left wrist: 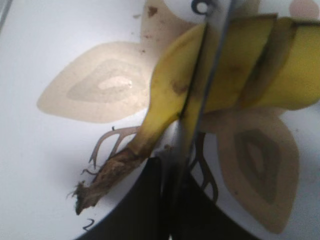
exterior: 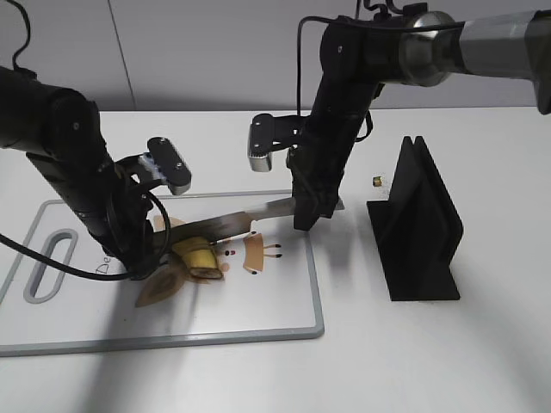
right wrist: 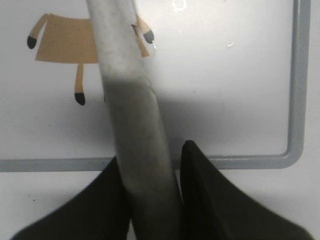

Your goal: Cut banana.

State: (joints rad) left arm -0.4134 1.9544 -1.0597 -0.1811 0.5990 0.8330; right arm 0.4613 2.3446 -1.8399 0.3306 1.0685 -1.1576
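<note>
The white desk (exterior: 430, 361) carries a pale cutting board (exterior: 258, 323) with a grey rim and a printed deer cartoon; to the right of the board, apart from it, stands a black knife stand (exterior: 420, 225), with a tiny brass-coloured bit (exterior: 377, 181) lying near it. The right hand (exterior: 310, 211) comes down over the board's far right edge and is clamped on the handle of a knife (exterior: 225, 224), its two black fingers (right wrist: 200, 200) pressed against either side of the grey handle in the right wrist view. The blade runs leftward and down to the banana (exterior: 196, 256), which lies on the left half of the board, yellow with a brown dried stem; the left wrist view shows the blade edge set across the banana near the stem end. The left hand (exterior: 146, 258) sits low at the banana, but whether it grips the fruit cannot be told.
</note>
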